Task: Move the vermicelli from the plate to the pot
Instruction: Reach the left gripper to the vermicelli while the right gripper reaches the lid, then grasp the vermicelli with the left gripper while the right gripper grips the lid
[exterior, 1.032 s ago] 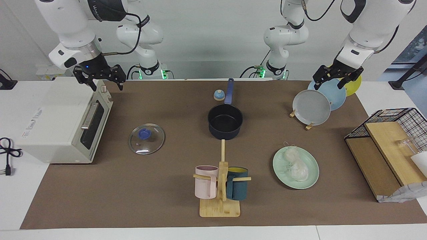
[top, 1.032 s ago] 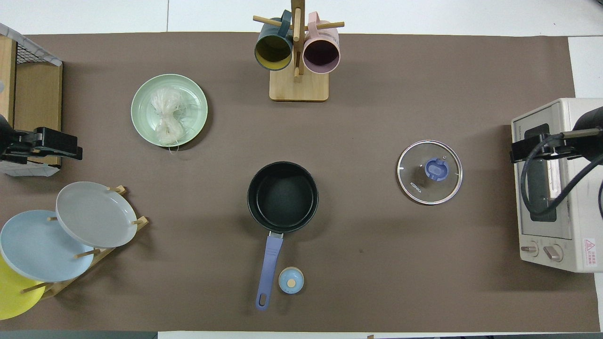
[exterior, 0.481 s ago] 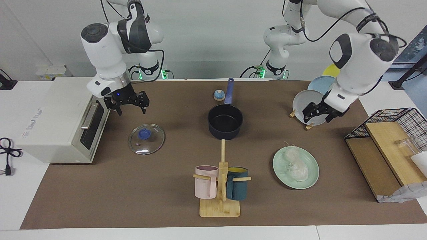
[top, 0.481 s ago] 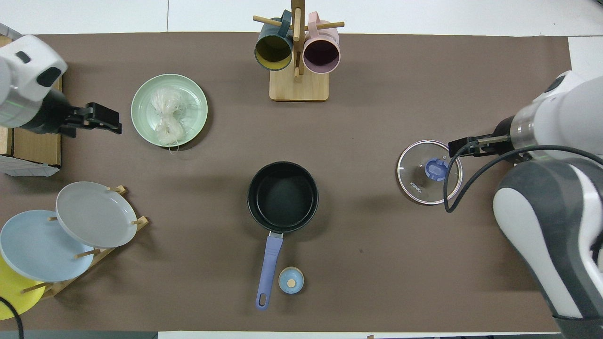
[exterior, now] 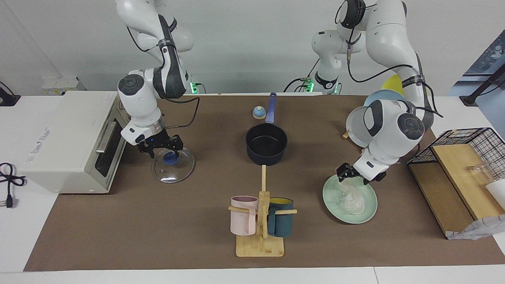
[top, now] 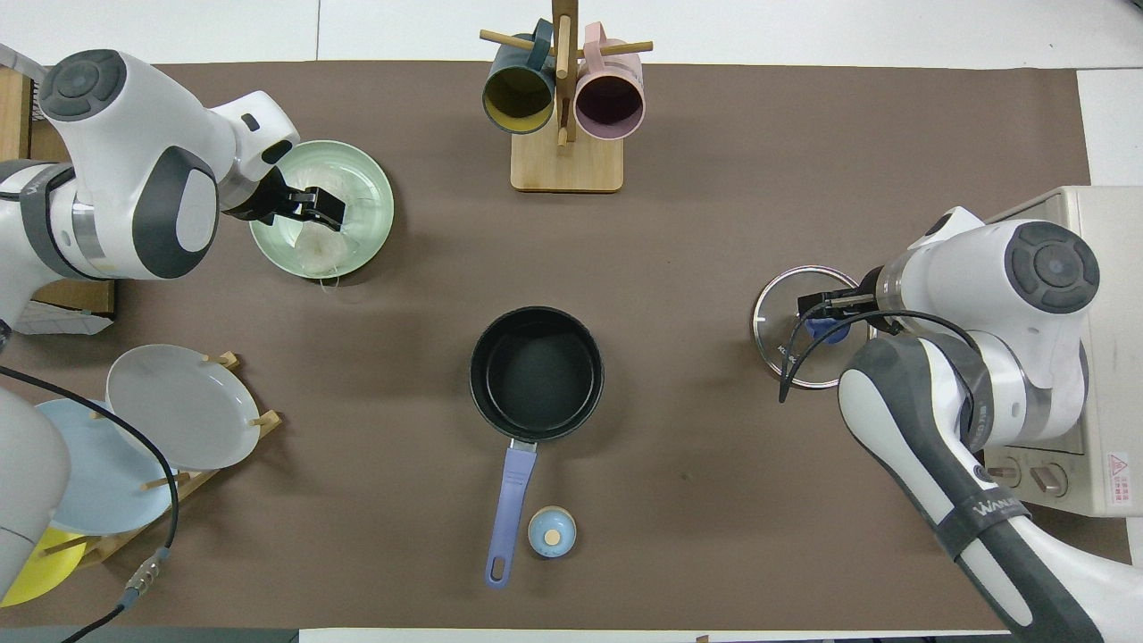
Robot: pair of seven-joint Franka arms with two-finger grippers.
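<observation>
The vermicelli (exterior: 351, 199) lies as a pale clump on the mint-green plate (exterior: 367, 215), which sits on the counter (exterior: 158, 228) toward the left arm's end, farther from the robots than the pot. The left gripper (exterior: 347, 173) is low over the middle of the plate, just at the top of the clump. Its jaws are open, one on each side of the upper strands. In the facing view I cannot tell if the fingertips already touch the noodles. In the overhead view the left gripper (top: 317, 204) and its wrist cover a part of the plate (top: 371, 192) and of the vermicelli (top: 321, 254), so only the lower end of the clump shows clearly.

The dark saucepan (exterior: 266, 144) stands in the middle of the counter with nothing in it, its blue handle (exterior: 271, 107) pointing toward the robots. A small blue bell (exterior: 259, 113) stands just beside the handle.

The right gripper (exterior: 162, 149) is low over the glass lid (exterior: 173, 167), at its blue knob (exterior: 171, 158), with jaws open. The knob is half hidden by the fingers, and contact is not clear. The lid lies flat near the toaster oven (exterior: 67, 146).

A wooden mug stand (exterior: 260, 236) carries a pink mug (exterior: 244, 215) and a teal mug (exterior: 281, 217). The left arm hides part of the plate rack (top: 179, 473). A wire basket (exterior: 461, 146) is cut off at the edge.
</observation>
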